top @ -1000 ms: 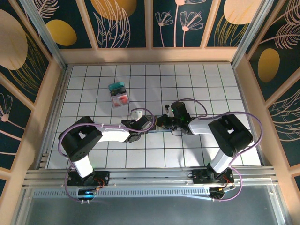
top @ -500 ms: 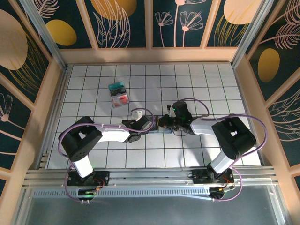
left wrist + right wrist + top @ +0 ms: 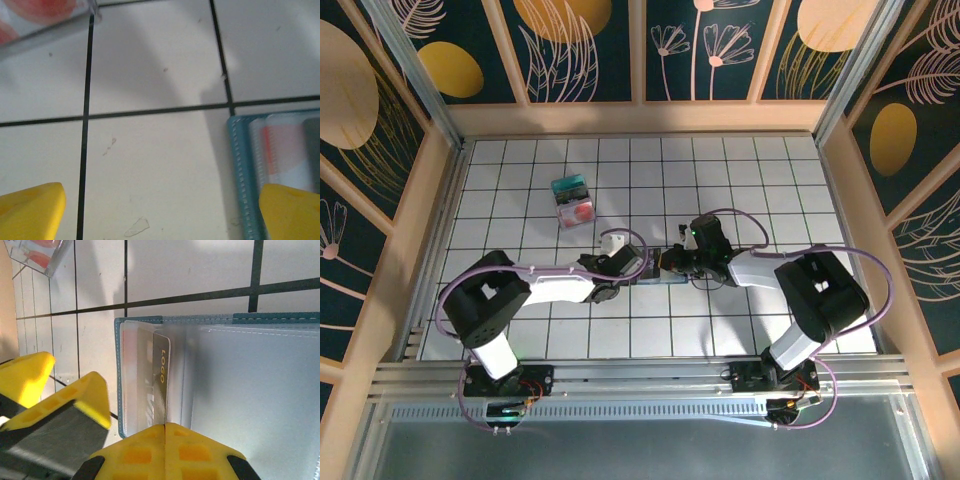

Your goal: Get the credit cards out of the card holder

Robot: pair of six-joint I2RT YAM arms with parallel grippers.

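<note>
Toward the upper left of the top view, a clear plastic box with teal, black and red-pink in it (image 3: 571, 200) lies on the tiled bench (image 3: 770, 180), well apart from the work. Moving right, we see our left hand (image 3: 640, 268) low over the tiles, its jaws spread as wide as they go and holding nothing. Just beside it the card holder (image 3: 656, 281) lies open and flat between the two arms. Its clear pockets show the credit cards (image 3: 161, 380), one printed "LOGO". At the right, our right hand (image 3: 165, 432) has its fingertips pressed together at the pocket's lower edge; we cannot tell whether they nip a card. We judge that the soft holder should be pinned while a card is slid straight along its pocket.
</note>
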